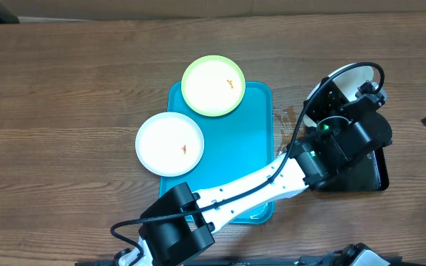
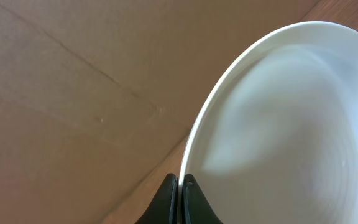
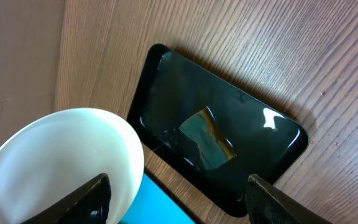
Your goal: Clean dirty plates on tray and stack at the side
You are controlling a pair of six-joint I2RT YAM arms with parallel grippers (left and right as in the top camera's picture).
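Left gripper (image 2: pixel 180 190) pinches the rim of a white plate (image 2: pixel 278 124) near the black tray (image 3: pixel 260 143) with its green pad (image 3: pixel 207 140). The arm (image 1: pixel 250 185) crosses the blue tray (image 1: pixel 235 148). Right gripper (image 3: pixel 179 190) gapes, empty.

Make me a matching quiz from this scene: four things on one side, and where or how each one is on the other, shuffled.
1 pale green plate
2 black tray
3 left gripper
4 right gripper

A open, holding nothing
B on the blue tray's far end, overhanging its rim
C shut on a white plate's rim
D right of the blue tray, a greenish piece in it

Pairs: 1-B, 2-D, 3-C, 4-A
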